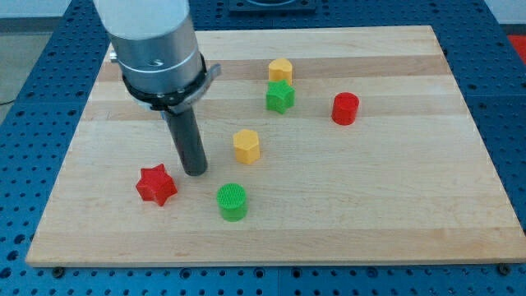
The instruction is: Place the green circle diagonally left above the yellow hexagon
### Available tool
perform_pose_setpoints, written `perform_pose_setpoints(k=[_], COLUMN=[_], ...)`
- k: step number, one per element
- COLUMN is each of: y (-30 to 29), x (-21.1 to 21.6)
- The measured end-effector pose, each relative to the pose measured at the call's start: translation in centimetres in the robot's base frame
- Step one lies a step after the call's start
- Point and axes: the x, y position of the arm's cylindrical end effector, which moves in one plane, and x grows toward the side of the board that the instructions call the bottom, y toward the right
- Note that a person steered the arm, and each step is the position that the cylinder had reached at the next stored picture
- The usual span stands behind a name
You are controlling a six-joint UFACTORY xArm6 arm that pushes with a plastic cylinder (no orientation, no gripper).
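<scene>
Standing near red star (pixel 156 184), my tip (pixel 196 172)

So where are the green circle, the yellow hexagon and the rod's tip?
green circle (pixel 232 200), camera view, on its ridged top face.
yellow hexagon (pixel 246 144), camera view, on its top face.
my tip (pixel 196 172), camera view, the rod's very end.

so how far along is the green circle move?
Nothing looks done: the green circle sits below and slightly to the view's left of the yellow hexagon, not diagonally above it. In hand: my tip is down on the board, up-left of the circle, beside the red star, not touching the circle. Left: the whole push up past the hexagon's left.
</scene>
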Motion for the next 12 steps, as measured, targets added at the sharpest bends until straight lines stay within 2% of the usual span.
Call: perform_pose_setpoints(k=[2, 3, 4, 7, 9, 10, 12], y=[0.6, 0.9, 5.8, 6.8, 3.8, 2.8, -2.3], x=[4.1, 7.7, 8.2, 1.4, -2.1, -0.2, -0.6])
